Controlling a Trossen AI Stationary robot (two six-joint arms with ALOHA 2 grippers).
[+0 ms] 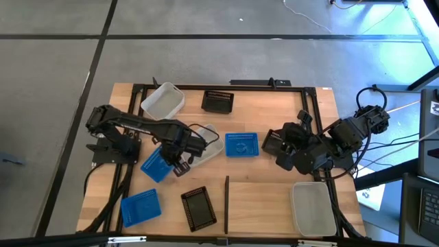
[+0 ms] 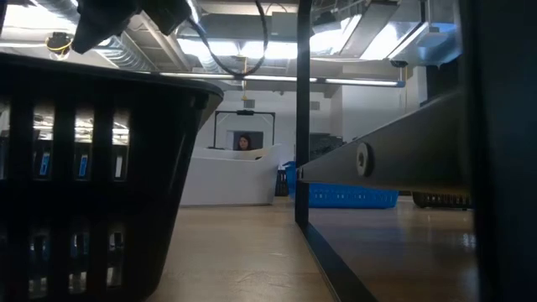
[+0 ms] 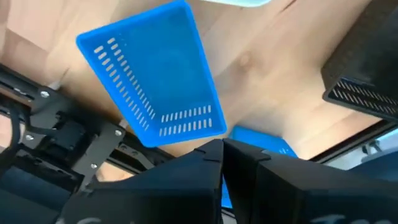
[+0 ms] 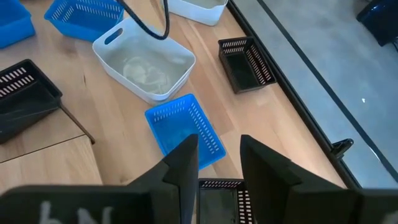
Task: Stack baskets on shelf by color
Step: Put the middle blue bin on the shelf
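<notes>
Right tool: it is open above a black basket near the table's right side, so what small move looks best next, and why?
Probably lower straight down. The right tool hangs open with a black basket under its fingers and nothing held, so it likely needs to drop one finger inside the rim before closing. The blue basket beside it lies clear.

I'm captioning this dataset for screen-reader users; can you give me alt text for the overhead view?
Seen from above, small baskets lie scattered on a wooden table: three blue, three black, three white. The left pincer, shut, hangs at a blue basket beside a white basket; the right pincer, open, is over a black basket. Another white basket lies on the pale shelf.
</notes>
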